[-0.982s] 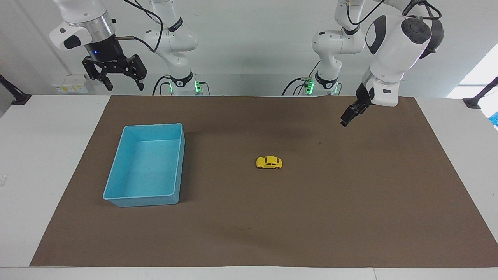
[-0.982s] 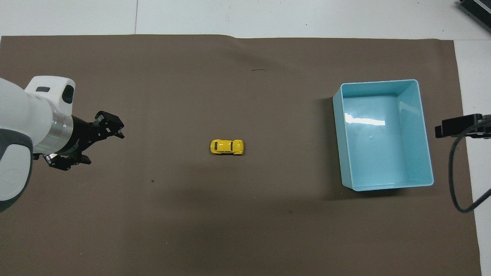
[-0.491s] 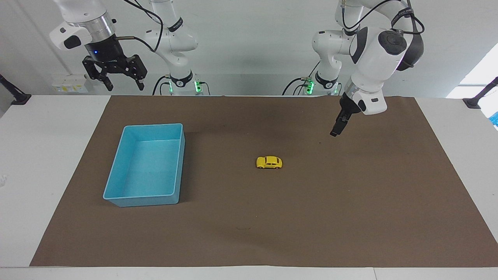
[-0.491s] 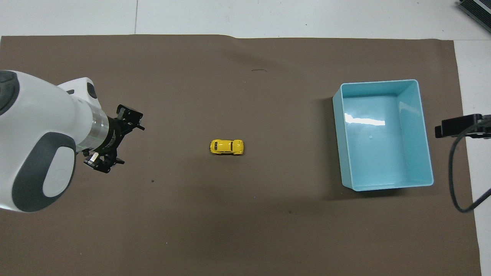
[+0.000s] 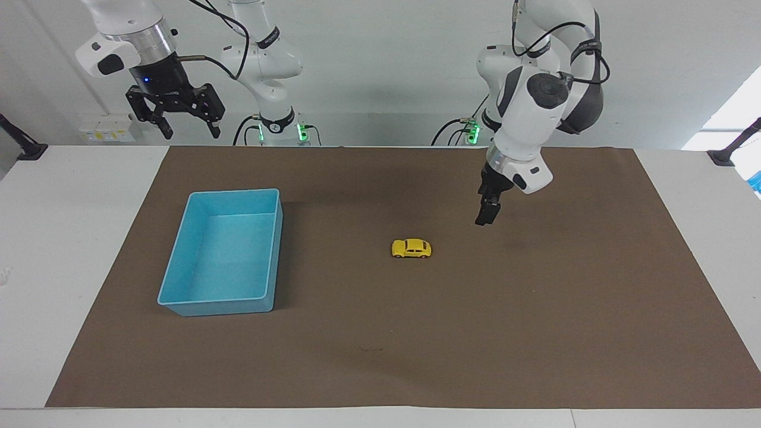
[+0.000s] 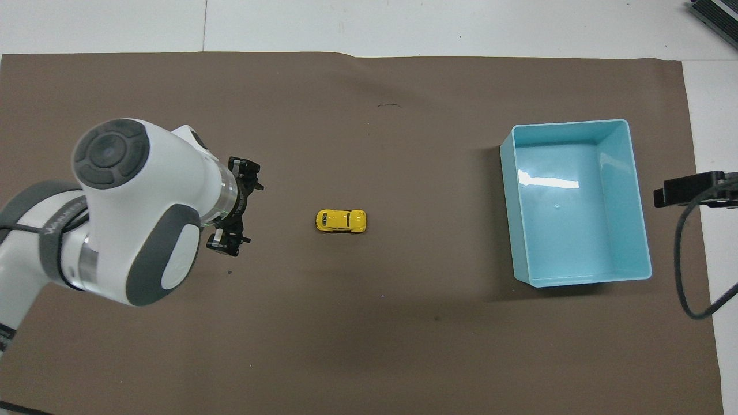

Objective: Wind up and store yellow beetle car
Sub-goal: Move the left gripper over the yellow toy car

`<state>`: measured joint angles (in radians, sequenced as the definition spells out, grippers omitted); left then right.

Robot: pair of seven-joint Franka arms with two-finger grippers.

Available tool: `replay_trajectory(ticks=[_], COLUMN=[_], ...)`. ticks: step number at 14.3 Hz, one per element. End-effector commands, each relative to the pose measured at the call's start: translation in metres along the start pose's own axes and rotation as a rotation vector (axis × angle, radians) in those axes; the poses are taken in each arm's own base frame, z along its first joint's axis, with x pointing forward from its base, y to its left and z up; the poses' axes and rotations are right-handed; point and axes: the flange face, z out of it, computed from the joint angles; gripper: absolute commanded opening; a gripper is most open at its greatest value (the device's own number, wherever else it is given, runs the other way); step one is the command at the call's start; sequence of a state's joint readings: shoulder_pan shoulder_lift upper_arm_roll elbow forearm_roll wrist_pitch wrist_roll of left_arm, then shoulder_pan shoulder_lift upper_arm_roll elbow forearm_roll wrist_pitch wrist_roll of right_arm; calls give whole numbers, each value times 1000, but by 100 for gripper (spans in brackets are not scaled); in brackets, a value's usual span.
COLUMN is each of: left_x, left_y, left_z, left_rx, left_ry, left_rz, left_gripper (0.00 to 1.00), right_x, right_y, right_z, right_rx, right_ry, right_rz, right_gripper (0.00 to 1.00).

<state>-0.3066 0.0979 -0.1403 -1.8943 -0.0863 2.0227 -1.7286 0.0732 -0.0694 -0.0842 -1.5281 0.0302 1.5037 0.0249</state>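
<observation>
Approaching the yellow beetle car point(image 5: 411, 248), the left gripper point(image 5: 486, 213) hangs over the brown mat point(image 5: 535, 333), near the car on the side toward the left arm's end of the bench point(image 5: 77, 226), with nothing held. Its fingers stand wide apart in the overhead view, an opening suited to closing around the small body. The car rests on its wheels near the middle of the mat, untouched, its length running along the bench. This placement leaves free room all around it for a grasp from above. The light-blue bin point(image 5: 221, 252) sits toward the right arm's end, well apart from the car, open side up and ready to receive it.

The right gripper point(image 5: 174, 113) waits high above the bench edge near its base, fingers spread wide and carrying nothing.

Compared with one second ago, the left gripper has travelled inward from the mat's end and descended toward the car. The car, the bin and the right gripper have not moved.
</observation>
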Motion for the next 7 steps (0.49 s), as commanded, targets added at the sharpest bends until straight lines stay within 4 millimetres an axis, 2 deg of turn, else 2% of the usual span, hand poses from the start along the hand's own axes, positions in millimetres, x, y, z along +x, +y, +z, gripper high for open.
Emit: replay_trajectory(ticks=[1,7], left_x=[-28,-64], left_y=[6,24], left_z=[25,62], left_rx=[-19,-44], left_ry=[11,24], left_rz=[-58,-190], left_gripper=[100,100], right_x=[-1,-2], right_y=[2,1], right_z=[-3,-3], right_rx=[19,18], right_ry=[4,4], right_rz=[18,18], right_gripper=[100,100])
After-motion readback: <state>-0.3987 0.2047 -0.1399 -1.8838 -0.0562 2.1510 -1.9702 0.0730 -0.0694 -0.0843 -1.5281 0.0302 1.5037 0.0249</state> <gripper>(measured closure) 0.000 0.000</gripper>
